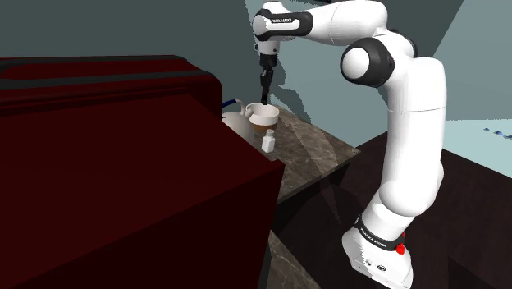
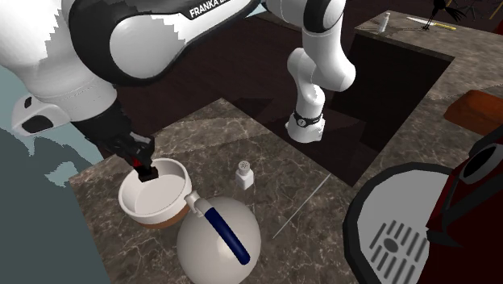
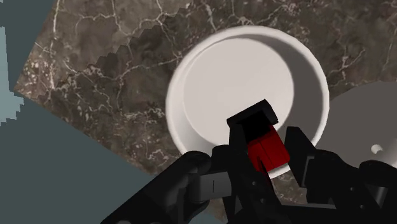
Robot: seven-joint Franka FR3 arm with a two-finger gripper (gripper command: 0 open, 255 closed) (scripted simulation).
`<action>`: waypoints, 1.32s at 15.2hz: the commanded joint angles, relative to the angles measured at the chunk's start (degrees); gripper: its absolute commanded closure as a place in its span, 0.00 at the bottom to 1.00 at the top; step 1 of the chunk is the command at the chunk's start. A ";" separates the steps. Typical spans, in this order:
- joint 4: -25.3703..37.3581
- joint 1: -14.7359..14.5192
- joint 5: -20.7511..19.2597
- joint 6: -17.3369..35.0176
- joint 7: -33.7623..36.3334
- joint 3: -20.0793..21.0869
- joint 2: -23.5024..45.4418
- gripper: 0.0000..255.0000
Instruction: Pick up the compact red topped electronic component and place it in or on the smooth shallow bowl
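A small black component with a red top (image 3: 263, 141) sits clasped between my black fingers, hanging above the white shallow bowl (image 3: 216, 83). My gripper (image 3: 267, 156) is shut on it. In the second exterior view the gripper (image 2: 145, 167) holds the red-topped component (image 2: 147, 171) just over the bowl's rim (image 2: 133, 208). From the shoulder view the gripper (image 1: 264, 82) hangs straight above the bowl (image 1: 264, 115) on the dark marble counter (image 1: 320, 152).
A white round kettle with a blue handle (image 2: 219, 235) stands right beside the bowl. A small white shaker (image 2: 245, 173) stands on the counter nearby. A large dark red block (image 1: 107, 172) takes up the shoulder view's left. The counter's corner edge lies close to the bowl.
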State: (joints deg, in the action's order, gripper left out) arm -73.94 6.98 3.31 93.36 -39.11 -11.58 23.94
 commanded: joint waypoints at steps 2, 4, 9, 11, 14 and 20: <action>-2.41 -0.16 -0.02 2.29 0.05 0.04 -0.16 1.00; -4.05 -0.23 -0.02 3.86 0.05 0.06 -0.23 1.00; -5.10 -0.28 -0.02 4.90 0.05 0.08 -0.23 1.00; -5.10 -0.28 -0.02 4.90 0.05 0.08 -0.23 1.00; -5.10 -0.28 -0.02 4.90 0.05 0.08 -0.23 0.00; -2.80 -0.17 0.01 2.86 0.06 0.06 0.02 0.00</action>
State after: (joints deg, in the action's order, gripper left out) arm -78.56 6.73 3.25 97.54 -39.10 -11.54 23.47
